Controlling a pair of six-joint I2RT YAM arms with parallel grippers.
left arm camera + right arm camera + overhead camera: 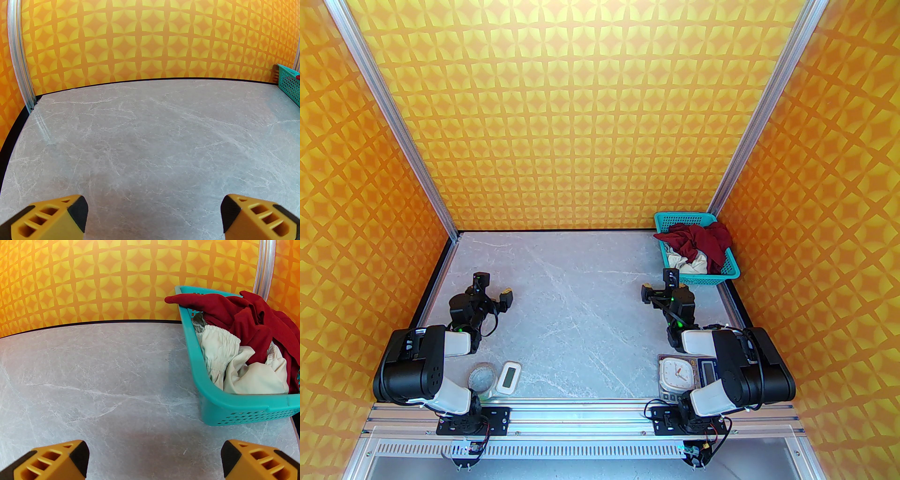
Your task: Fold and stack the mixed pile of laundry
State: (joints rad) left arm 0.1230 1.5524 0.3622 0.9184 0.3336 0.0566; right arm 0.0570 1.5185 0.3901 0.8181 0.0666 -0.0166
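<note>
The mixed laundry pile lies crumpled in a teal mesh basket (707,279) at the table's far right corner. A dark red shirt (704,239) is draped over cream-white shorts (687,263). In the right wrist view the shirt (246,315) hangs over the basket's rim (234,412), and the shorts (246,373) show their gathered waistband. My right gripper (660,283) is open and empty just in front of the basket, its yellow fingers wide apart (154,458). My left gripper (493,288) is open and empty over the left side of the table (153,215).
The grey marble table (581,300) is walled in by orange patterned panels on three sides. A scale with a white clock (680,372) sits at the front right. A small white device (509,377) and a round grey disc (482,375) lie at the front left.
</note>
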